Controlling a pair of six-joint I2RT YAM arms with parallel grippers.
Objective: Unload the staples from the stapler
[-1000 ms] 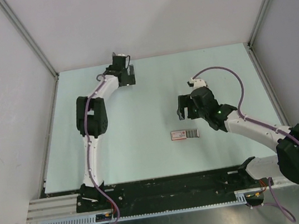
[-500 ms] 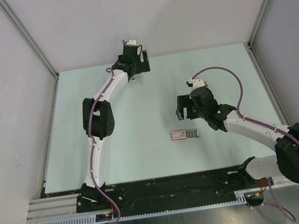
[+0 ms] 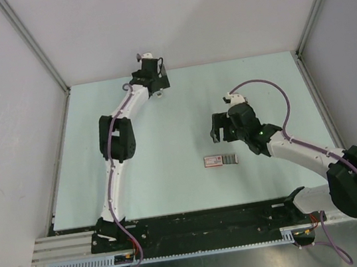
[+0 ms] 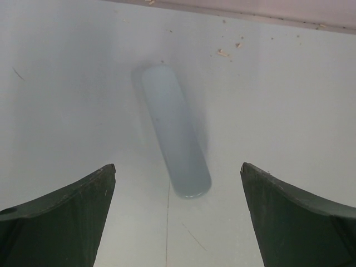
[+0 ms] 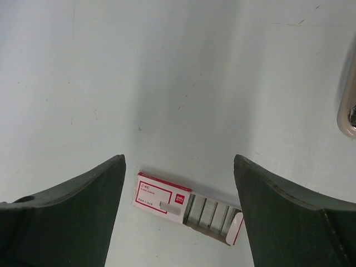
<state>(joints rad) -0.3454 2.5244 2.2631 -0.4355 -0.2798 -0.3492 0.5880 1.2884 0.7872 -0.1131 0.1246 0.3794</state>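
The stapler [image 4: 175,130] is a pale blue, rounded, elongated body lying on the table close to the back wall, seen in the left wrist view. My left gripper [image 4: 177,165] is open and empty, its jaws wide on either side of the stapler's near end and above it. In the top view the left gripper [image 3: 153,75] is at the back wall, and I cannot make out the stapler there. One short grey strip of staples [image 5: 169,208] lies on a red-and-white box. My right gripper [image 5: 179,157] is open and empty above that box, also seen from the top [image 3: 218,131].
The red-and-white staple box [image 5: 161,194] lies mid-table [image 3: 221,161] with its drawer [image 5: 214,214] pulled out, showing rows of grey staples. A pale rounded object [image 5: 347,105] shows at the right edge of the right wrist view. Small crumbs [image 4: 222,53] lie by the back wall.
My left gripper swung right along the back wall, then came back a little to the left. The right arm and the box have not moved.
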